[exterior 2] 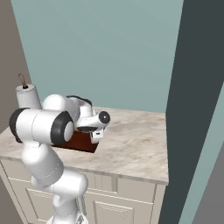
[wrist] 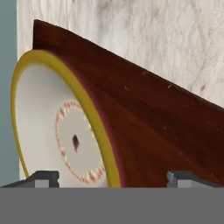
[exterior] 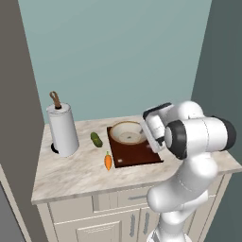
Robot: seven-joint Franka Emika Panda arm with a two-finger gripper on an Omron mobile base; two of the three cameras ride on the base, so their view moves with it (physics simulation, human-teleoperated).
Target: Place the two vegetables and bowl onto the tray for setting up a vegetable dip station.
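Note:
The tan bowl (exterior: 127, 132) rests on the back part of the dark reddish-brown tray (exterior: 137, 154). My gripper (exterior: 151, 136) hangs just right of the bowl, over the tray, and it is open. In the hand view the bowl (wrist: 52, 131) and tray (wrist: 153, 127) sit close ahead, and my gripper (wrist: 113, 177) has its fingertips (wrist: 43, 178) spread wide with nothing held. The green cucumber (exterior: 96, 139) lies on the marble left of the tray. The orange carrot (exterior: 108, 161) lies nearer the front, by the tray's left corner. From the right base, my arm hides most of the tray (exterior 2: 83, 142).
A paper towel roll (exterior: 63, 130) on a holder stands at the counter's left end. The marble countertop (exterior: 71, 175) ends in a front edge above cabinet drawers. A teal wall runs behind, and a dark panel (exterior 2: 192, 87) rises at the right.

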